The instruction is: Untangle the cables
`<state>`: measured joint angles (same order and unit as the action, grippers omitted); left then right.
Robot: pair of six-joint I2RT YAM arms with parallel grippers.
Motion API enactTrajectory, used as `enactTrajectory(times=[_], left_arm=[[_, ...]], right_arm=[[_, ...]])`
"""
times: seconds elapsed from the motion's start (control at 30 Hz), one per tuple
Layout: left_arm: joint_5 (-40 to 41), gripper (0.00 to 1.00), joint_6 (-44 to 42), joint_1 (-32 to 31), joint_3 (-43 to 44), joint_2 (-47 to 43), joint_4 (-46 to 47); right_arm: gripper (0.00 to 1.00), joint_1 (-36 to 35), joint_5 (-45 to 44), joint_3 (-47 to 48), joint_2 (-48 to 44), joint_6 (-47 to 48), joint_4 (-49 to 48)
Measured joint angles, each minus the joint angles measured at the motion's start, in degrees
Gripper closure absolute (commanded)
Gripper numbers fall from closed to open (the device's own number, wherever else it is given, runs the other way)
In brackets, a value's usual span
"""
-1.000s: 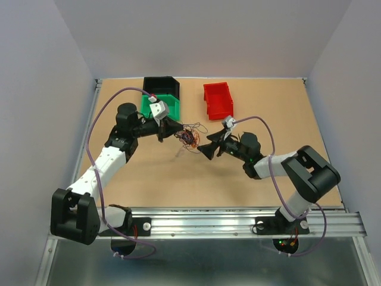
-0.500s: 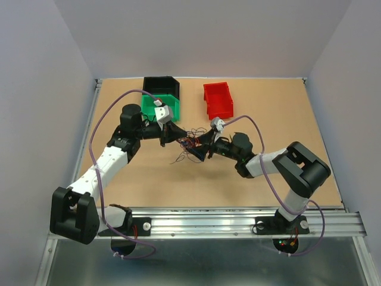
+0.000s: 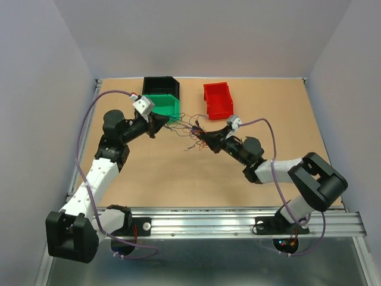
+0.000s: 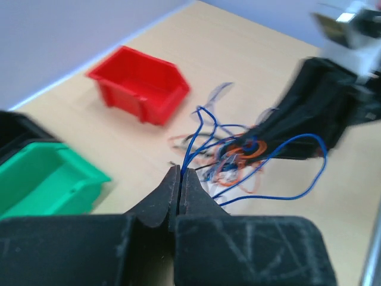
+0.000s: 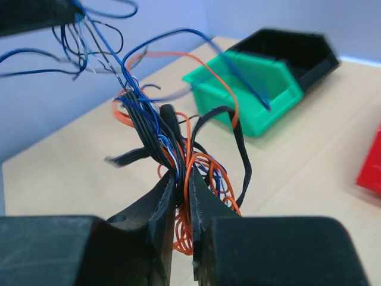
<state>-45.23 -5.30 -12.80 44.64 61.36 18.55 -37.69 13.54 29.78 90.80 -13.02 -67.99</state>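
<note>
Your left pincer (image 4: 179, 174) is pressed together on a few blue strands of the cables (image 3: 191, 132). Those strands run out from its tips toward the knot. Your right pincer (image 5: 181, 182) is clamped on the knot itself: orange loops, black strands and blue ones bunched between its fingers. The cables stretch between the two pincers and appear lifted off the table (image 3: 178, 179).

If you pull the pincers apart from here, the knot may cinch tighter rather than open. The thin blue strands could also slip from the left pincer, or snap. The likely cause is the right pincer gripping many strands at once, so none can slide free.

A green bin (image 3: 162, 105) sits just behind the left pincer, and a black bin (image 3: 161, 84) touches its far side. Loose ends trail near the green bin's rim and may snag there. A red bin (image 3: 217, 100) stands behind the right pincer, apart from the cables.
</note>
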Motion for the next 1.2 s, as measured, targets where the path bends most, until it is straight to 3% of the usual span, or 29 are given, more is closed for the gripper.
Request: enactTrajectory(times=[0.13,0.23,0.53,0.7,0.8,0.93,0.97,1.03,1.07,1.13,1.2], left_arm=[[9.9,1.0,4.9,3.4,-2.0,-2.1,3.4],[14.3,1.0,7.2,5.2,-2.0,-1.6,5.1],[14.6,1.0,11.9,7.4,-2.0,2.3,7.0],[30.9,1.0,11.8,10.6,-1.9,2.2,7.1],[33.7,1.0,11.8,11.5,-2.0,0.9,7.6],[22.0,0.73,9.3,10.1,-3.7,-1.2,12.0],[18.5,0.53,7.9,8.3,-3.7,-1.2,12.3],[15.2,0.34,4.4,3.3,-3.7,-1.1,11.3],[13.7,0.13,2.2,0.8,-3.7,-1.0,10.7],[11.1,0.01,-1.3,-4.2,-3.8,-1.0,9.6],[8.8,0.01,-5.2,-7.7,-3.9,-1.0,8.3]], right_arm=[[0.96,0.8,-8.5,-5.3,-9.2,-1.7,-0.2],[0.97,1.3,-14.1,-9.7,-16.8,-2.4,0.8],[1.0,1.2,-20.8,-15.5,-38.2,-3.1,12.6],[0.96,2.2,-34.9,-16.9,-50.7,-5.4,23.8],[0.96,2.5,-40.1,-16.9,-57.9,-6.2,29.8],[0.97,2.9,-36.3,-16.8,-60.2,-5.2,31.6],[0.98,2.8,-34.7,-16.8,-59.5,-5.0,31.7],[0.98,2.8,-29.1,-16.3,-55.8,-4.5,32.7],[0.98,2.8,-26.4,-15.9,-53.7,-4.3,33.1],[0.99,2.8,-20.0,-14.8,-48.9,-3.7,33.9],[0.99,2.8,-15.9,-14.2,-45.7,-3.3,34.2]])
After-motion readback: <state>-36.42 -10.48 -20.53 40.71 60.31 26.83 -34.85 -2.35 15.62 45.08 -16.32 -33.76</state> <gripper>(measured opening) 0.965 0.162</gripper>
